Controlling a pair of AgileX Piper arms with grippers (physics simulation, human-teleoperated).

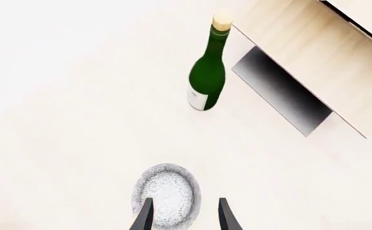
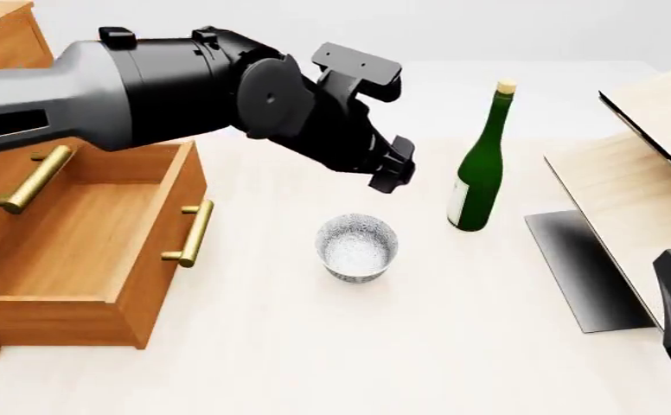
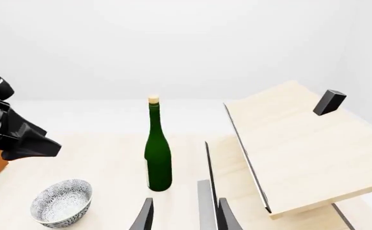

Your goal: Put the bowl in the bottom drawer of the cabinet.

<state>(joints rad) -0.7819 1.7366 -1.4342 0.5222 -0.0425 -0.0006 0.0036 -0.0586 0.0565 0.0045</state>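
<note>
Overhead, the left arm (image 2: pixel 139 86) reaches in from the front view's left, its thick grey and black links stretching across above the cabinet (image 2: pixel 1 52) and bending downward at the wrist so that the left gripper (image 1: pixel 184 215) points at the table (image 2: pixel 312 363). Its two dark fingers (image 1: pixel 145 216) stand apart with nothing between them, poised above the bowl (image 2: pixel 358 247); in the left wrist view one finger overlaps the bowl's rim while the other sits just outside it, and the front view shows the gripper well above the bowl, not touching. That bowl stands upright on the pale table, near the middle, between the cabinet and the green bottle (image 2: pixel 480 164). The bottom drawer (image 2: pixel 82 251) is pulled out to the right, its wooden box open and bare inside, its brass handle (image 2: pixel 191 233) facing the bowl. The bottle stands upright with a cork in its neck, to the right of the bowl and apart from it. Further right lie pale wood panels (image 2: pixel 647 164) with dark edging, one tilted above a dark slab (image 2: pixel 572 268). The right gripper (image 3: pixel 184 215) shows only as a dark shape at the front view's lower right corner; in its own wrist view its fingers are parted and hold nothing, aimed toward the bottle and the panels.
</note>
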